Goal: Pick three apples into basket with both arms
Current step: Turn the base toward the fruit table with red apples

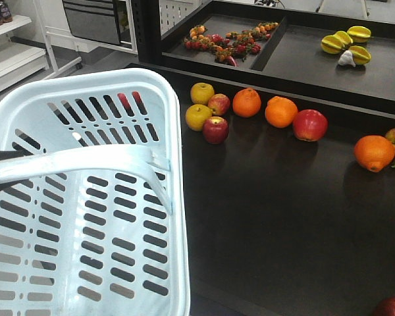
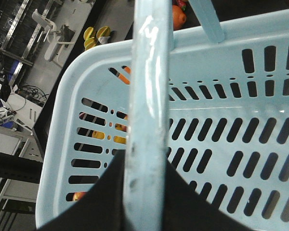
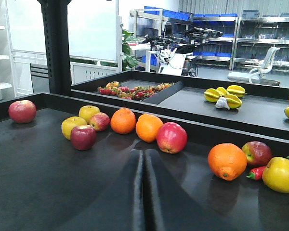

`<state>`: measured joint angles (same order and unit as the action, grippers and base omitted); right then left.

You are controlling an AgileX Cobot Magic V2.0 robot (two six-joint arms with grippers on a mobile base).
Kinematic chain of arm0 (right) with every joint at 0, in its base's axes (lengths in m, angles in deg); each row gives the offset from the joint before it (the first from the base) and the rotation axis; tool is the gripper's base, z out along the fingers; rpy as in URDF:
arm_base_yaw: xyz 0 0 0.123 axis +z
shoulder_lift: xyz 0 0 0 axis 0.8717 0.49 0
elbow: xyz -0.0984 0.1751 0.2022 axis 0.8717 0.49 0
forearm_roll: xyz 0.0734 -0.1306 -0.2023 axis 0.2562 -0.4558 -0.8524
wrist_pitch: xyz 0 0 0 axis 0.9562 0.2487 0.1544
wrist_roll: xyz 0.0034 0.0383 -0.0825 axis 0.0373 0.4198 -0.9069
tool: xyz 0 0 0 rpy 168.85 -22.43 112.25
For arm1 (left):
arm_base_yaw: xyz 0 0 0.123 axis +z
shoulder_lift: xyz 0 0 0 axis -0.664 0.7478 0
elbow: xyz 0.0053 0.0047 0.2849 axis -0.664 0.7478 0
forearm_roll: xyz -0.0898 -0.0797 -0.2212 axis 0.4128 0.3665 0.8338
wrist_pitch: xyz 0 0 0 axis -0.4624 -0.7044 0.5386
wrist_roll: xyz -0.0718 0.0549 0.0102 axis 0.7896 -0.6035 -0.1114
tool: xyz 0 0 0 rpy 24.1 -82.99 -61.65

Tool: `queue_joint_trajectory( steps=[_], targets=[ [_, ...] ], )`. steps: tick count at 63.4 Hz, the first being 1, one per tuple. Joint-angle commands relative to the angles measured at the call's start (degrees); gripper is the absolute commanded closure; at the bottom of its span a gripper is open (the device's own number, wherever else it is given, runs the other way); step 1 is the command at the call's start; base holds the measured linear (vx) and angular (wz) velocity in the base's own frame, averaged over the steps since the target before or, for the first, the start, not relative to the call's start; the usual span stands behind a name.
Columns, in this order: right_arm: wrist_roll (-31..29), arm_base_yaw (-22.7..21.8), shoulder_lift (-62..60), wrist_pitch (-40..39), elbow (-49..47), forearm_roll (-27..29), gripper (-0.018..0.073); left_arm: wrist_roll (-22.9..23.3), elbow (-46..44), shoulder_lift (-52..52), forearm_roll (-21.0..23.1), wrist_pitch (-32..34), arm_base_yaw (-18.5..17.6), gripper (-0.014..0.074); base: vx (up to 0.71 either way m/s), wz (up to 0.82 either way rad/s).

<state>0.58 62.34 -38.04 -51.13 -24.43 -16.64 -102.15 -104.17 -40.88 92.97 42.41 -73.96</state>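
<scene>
Left wrist view: left gripper (image 2: 144, 166) clamped on the basket (image 2: 53, 159) by its handle (image 2: 147, 96), one finger either side of the bar; keep that hold level. Right gripper (image 3: 144, 192) pressed closed on nothing, so open wide before reaching. Take the nearest apple (image 3: 171, 137), just ahead-right of the fingertips; second apple (image 3: 83, 137) ahead-left, third apple (image 3: 22, 111) far left. Skip the oranges (image 3: 149, 127). Basket: no fruit visible inside. Rear tray (image 3: 166, 92): small red fruit.
</scene>
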Motion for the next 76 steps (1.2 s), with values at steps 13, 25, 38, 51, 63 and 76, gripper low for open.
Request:
queue_joint_trajectory(
  steps=[13, 25, 38, 51, 63, 76],
  targets=[
    [-0.1, -0.4, 0.1, -4.2, 0.7, -0.5, 0.0568, 0.7, -1.9, -0.3, 1.8, 5.5, -0.3, 0.0603, 0.00, 0.01],
    [-0.1, -0.4, 0.1, -4.2, 0.7, -0.5, 0.0568, 0.7, -1.9, -0.3, 1.8, 5.5, -0.3, 0.0603, 0.00, 0.00],
    [-0.1, -0.4, 0.1, -4.2, 0.7, -0.5, 0.0568, 0.7, -1.9, -0.3, 1.8, 5.5, -0.3, 0.0603, 0.00, 0.00],
    [-0.1, -0.4, 0.1, -4.2, 0.7, -0.5, 0.0568, 0.7, -1.9, -0.3, 1.8, 5.5, -0.3, 0.0603, 0.00, 0.00],
    [-0.1, -0.4, 0.1, -4.2, 0.7, -0.5, 0.0568, 0.7, -1.9, -0.3, 1.8, 5.5, -0.3, 0.0603, 0.00, 0.00],
    [-0.1, -0.4, 0.1, -4.2, 0.7, -0.5, 0.0568, 0.7, -1.9, -0.3, 1.8, 5.5, -0.3, 0.0603, 0.00, -0.01]
  ],
)
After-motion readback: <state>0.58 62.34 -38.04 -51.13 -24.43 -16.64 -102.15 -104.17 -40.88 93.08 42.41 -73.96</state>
